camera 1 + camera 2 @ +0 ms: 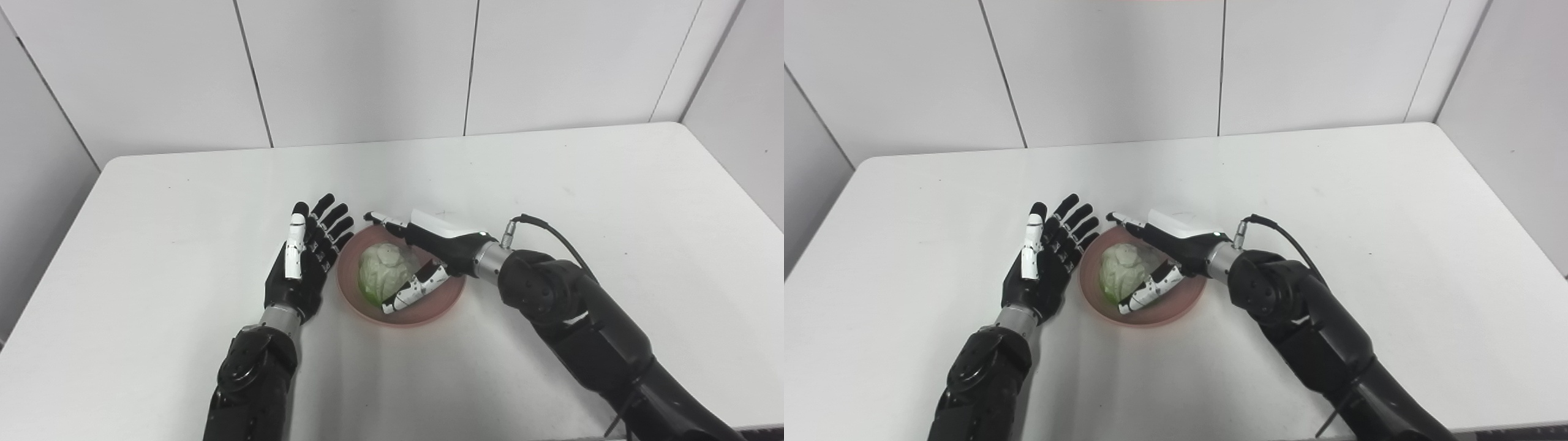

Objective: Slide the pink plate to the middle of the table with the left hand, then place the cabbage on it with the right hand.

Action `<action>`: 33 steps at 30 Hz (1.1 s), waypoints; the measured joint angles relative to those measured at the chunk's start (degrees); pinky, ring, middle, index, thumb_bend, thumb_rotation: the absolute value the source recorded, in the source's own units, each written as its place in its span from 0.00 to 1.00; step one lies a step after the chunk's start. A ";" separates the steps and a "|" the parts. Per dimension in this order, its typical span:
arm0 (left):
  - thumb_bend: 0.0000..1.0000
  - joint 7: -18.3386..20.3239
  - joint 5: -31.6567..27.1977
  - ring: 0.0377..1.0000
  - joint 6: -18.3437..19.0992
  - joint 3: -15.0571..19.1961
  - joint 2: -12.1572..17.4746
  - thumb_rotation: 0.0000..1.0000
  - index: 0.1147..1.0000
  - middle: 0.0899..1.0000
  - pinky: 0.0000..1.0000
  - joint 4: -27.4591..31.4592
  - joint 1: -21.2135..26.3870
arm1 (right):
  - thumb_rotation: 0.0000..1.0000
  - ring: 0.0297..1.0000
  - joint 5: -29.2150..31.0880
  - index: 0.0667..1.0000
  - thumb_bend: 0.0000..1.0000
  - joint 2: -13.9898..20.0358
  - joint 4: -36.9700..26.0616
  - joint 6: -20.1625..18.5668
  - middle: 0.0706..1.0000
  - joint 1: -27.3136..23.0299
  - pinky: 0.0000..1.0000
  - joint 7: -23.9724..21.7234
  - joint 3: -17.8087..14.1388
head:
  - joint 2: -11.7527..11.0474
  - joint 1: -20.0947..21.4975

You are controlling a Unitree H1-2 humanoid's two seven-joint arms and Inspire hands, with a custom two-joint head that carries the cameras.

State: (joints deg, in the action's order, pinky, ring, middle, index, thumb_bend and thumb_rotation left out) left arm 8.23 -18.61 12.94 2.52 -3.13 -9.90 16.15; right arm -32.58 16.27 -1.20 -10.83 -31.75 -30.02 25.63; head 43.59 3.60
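The pink plate (429, 313) lies near the middle of the white table. A pale green cabbage (381, 274) rests in it, left of the plate's centre. My right hand (440, 250) reaches in over the plate from the right. Its fingers (383, 220) stretch past the cabbage's far side and its thumb (411, 289) lies along the near side. That hand is spread wide, open, not clamped on the cabbage. My left hand (303, 263) stands open on the table just left of the plate's rim, palm turned toward the plate, fingers apart.
The white table (582, 184) runs to a wall of white panels at the back, with its left and right edges in view. A black cable (551, 231) loops up from my right wrist.
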 measured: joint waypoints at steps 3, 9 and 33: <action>0.55 0.00 -0.02 0.90 0.00 0.01 0.00 1.00 0.89 0.90 0.90 0.03 0.06 | 0.52 0.95 0.71 1.00 1.00 0.02 -1.20 0.00 1.00 0.01 0.82 -0.15 -0.76 | -0.17 -0.18; 0.56 0.05 -0.26 0.93 -0.31 0.33 0.01 1.00 0.92 0.92 0.94 0.14 -0.02 | 0.56 0.98 4.52 1.00 1.00 -0.42 -5.16 0.01 1.00 0.27 0.82 1.06 -5.72 | -0.88 -0.70; 0.63 -5.58 17.51 1.00 -16.80 -2.05 2.90 1.00 1.00 1.00 1.00 9.58 -12.77 | 1.00 1.00 24.47 1.00 0.75 -14.30 -5.60 1.77 1.00 26.57 1.00 24.14 -24.06 | -2.11 -3.43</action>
State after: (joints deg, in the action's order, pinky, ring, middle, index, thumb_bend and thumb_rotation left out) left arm 2.65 -1.10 -3.86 0.46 -0.23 -0.32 3.38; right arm -8.12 1.98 -6.79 -9.06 -5.18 -5.88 1.57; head 41.48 0.18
